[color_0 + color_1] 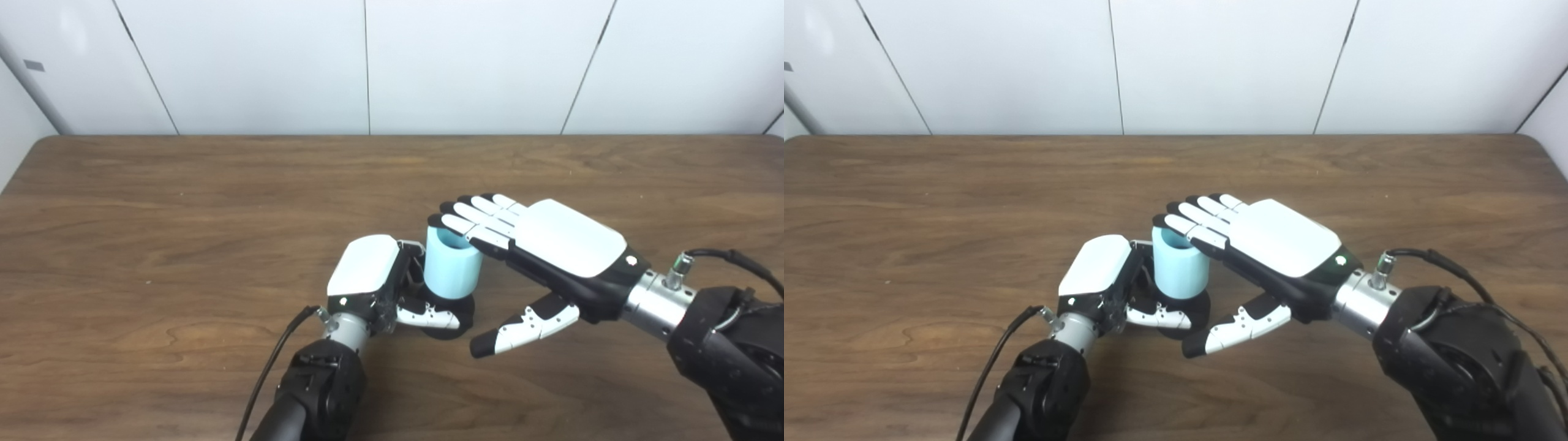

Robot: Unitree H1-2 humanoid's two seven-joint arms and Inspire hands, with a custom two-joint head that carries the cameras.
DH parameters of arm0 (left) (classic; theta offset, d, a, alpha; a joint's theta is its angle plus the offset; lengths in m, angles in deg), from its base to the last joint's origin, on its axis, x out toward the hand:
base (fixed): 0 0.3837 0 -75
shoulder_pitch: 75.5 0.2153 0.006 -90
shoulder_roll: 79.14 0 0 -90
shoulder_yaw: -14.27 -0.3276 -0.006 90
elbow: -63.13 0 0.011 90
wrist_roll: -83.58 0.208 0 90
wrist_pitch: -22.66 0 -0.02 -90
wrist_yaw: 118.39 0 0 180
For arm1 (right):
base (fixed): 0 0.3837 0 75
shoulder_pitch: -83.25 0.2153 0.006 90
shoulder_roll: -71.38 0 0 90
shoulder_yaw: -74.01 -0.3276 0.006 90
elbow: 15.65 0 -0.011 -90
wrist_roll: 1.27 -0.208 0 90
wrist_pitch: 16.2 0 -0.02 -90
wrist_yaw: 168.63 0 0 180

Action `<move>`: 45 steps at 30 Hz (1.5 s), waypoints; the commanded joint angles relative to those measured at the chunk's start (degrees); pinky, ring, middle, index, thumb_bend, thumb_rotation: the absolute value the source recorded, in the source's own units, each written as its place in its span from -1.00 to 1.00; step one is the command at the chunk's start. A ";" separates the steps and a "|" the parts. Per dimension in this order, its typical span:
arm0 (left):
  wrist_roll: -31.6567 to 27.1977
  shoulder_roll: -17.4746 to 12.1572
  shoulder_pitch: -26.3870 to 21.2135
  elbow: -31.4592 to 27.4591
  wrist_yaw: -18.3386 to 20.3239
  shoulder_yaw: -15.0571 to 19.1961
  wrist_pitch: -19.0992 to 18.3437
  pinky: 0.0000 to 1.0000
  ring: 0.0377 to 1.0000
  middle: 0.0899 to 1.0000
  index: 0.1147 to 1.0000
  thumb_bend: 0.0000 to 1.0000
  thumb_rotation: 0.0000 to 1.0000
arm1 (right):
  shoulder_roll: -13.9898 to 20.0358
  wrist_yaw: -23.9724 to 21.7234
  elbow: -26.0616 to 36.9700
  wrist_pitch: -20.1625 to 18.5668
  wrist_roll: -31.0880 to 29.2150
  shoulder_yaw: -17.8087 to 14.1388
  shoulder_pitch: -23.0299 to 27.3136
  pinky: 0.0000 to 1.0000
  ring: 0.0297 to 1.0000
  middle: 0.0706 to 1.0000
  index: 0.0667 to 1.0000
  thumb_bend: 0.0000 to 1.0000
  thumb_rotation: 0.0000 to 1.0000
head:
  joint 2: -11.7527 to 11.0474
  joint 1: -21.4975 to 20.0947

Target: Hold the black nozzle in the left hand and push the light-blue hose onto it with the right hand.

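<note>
A light-blue hose, a short upright tube with an open top, is seen near the middle of the front half of the wooden desk. It is seated on a black nozzle, of which only a dark round base is shown beneath the tube's lower edge; whether the base is touching the desk cannot be told.

The nozzle is gripped by the left hand, which is placed just to the left of the tube with its white back turned upward. Its fingers are curled round the far side of the base and are mostly hidden, while its thumb is laid across the front of the black base. The hand is thus closed on the nozzle.

The right hand is held flat and spread, palm down, just to the right of the hose. Nothing is grasped by it. Its fingers are stretched out over the open top of the tube, with the tips lying on or just above the rim; true contact cannot be judged. Its thumb is pointed down and to the left, in front of the nozzle and apart from it.

A black cable is seen trailing from the left wrist, and another is looped at the right wrist. White wall panels are seen behind the desk.
</note>
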 commanded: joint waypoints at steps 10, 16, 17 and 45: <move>-0.62 -0.92 2.98 2.68 5.71 -1.08 -1.98 -0.02 -0.03 -0.02 -0.22 0.00 -1.00 | 0.54 0.36 1.55 0.04 -1.72 -1.68 1.33 1.00 1.00 0.96 0.92 0.28 0.91 | 0.10 0.11; -0.62 -1.02 3.03 2.78 5.49 -1.11 -1.80 -0.01 -0.02 -0.03 -0.22 0.00 -1.00 | 0.31 0.90 1.66 -0.10 -2.63 -2.93 2.11 1.00 1.00 0.96 0.93 0.29 0.91 | 0.17 0.07; -0.45 -1.07 2.99 2.82 5.60 -1.18 -1.83 -0.01 -0.02 -0.03 -0.22 0.00 -1.00 | 0.28 0.86 1.71 -0.15 -2.69 -3.01 2.20 1.00 1.00 0.96 0.94 0.29 0.92 | 0.20 0.03; 0.32 -1.16 2.82 3.07 6.59 -1.18 -2.28 -0.03 -0.05 -0.03 -0.21 0.00 -1.00 | -0.59 -0.15 4.44 -0.19 -1.92 -2.43 1.48 1.00 1.00 0.99 0.94 0.27 0.89 | 0.27 0.04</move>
